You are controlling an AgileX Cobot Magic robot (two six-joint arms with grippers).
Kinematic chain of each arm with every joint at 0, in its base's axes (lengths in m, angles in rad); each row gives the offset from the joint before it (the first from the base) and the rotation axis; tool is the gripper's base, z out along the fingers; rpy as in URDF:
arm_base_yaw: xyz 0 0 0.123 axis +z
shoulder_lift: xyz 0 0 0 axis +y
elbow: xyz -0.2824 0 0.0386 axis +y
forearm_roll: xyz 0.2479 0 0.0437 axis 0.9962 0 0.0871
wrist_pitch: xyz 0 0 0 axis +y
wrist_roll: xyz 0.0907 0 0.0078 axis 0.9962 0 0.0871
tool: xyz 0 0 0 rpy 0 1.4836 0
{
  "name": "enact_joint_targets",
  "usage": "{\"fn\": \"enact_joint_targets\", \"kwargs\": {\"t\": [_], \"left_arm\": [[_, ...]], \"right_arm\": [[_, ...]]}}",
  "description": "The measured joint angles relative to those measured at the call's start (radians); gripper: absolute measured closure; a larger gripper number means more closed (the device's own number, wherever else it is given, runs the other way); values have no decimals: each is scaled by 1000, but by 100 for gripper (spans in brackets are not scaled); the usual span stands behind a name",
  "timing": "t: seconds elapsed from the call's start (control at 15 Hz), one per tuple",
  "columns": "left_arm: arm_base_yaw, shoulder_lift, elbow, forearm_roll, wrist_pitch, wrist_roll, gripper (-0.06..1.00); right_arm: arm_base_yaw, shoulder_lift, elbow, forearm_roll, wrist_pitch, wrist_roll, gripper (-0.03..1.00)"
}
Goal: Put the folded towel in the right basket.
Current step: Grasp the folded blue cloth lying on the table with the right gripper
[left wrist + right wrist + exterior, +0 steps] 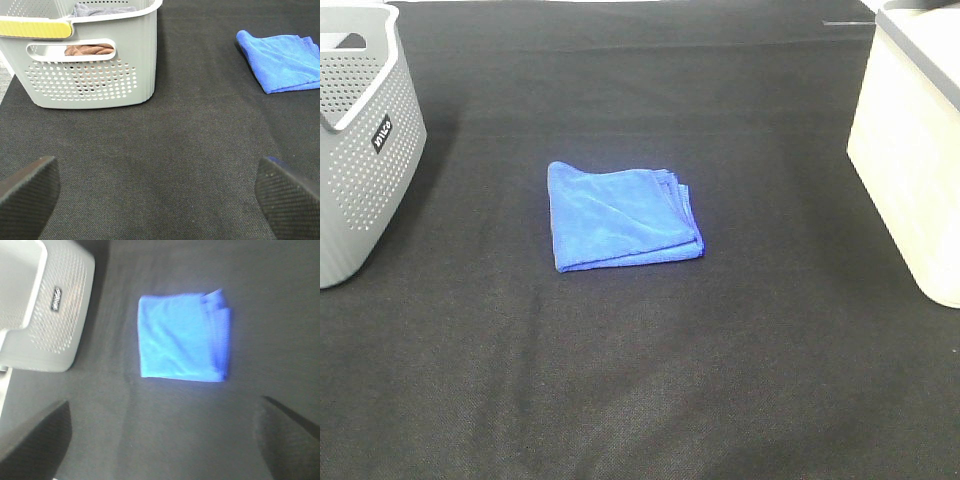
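Observation:
A folded blue towel [620,215] lies flat on the black table, near the middle. It also shows in the left wrist view [282,60] and in the right wrist view [182,337]. The cream right basket [910,150] stands at the right edge. Neither gripper shows in the exterior high view. My left gripper [155,200] is open and empty, well above bare cloth, with the towel far ahead. My right gripper [165,440] is open and empty, high above the table, with the towel ahead of its fingers.
A grey perforated basket [360,150] stands at the left edge; the left wrist view shows it [90,75] holding brown and grey cloths. The black table cloth [640,380] covers the whole surface.

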Motion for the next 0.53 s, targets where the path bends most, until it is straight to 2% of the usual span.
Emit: {"fn": "enact_joint_targets", "kwargs": {"t": [0.13,0.27,0.33,0.4,0.53], "left_arm": [[0,0,0,0,0,0,-4],[0,0,0,0,0,0,-4],[0,0,0,0,0,0,-4],[0,0,0,0,0,0,-4],[0,0,0,0,0,0,-4]], "right_arm": [[84,219,-14,46,-71,-10,2],[97,419,-81,80,-74,-38,2],[97,419,-81,80,-74,-38,2],[97,557,-161,82,-65,-51,2],[97,694,-278,86,-41,-51,2]]}}
